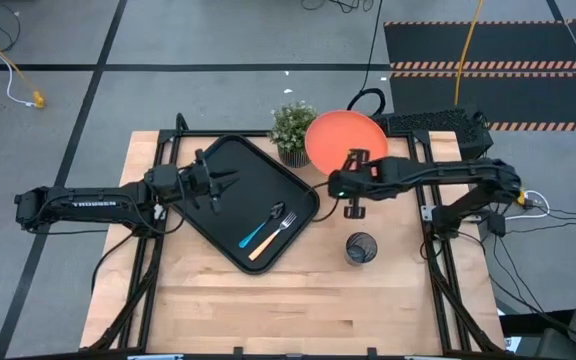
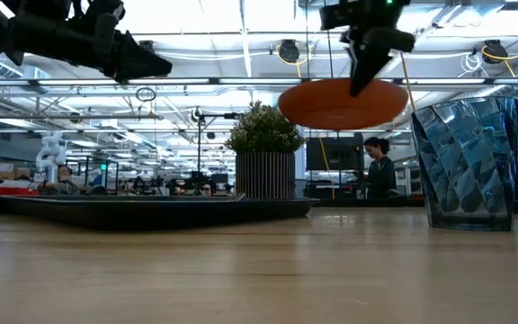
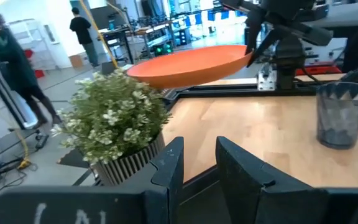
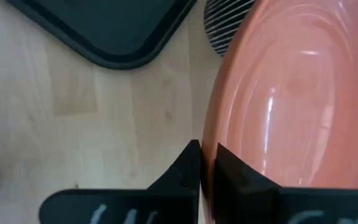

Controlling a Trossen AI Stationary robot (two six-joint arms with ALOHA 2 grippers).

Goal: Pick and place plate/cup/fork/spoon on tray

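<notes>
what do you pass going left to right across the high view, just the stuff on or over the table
left gripper over the tray → spoon → fork → potted plant → plate held up by the right gripper → cup

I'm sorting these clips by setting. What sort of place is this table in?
Probably a large open robotics lab or workshop. The low view shows long rows of ceiling lights over benches crowded with equipment, a person works at a station behind the table, and the high view shows cables trailing across the floor.
</notes>
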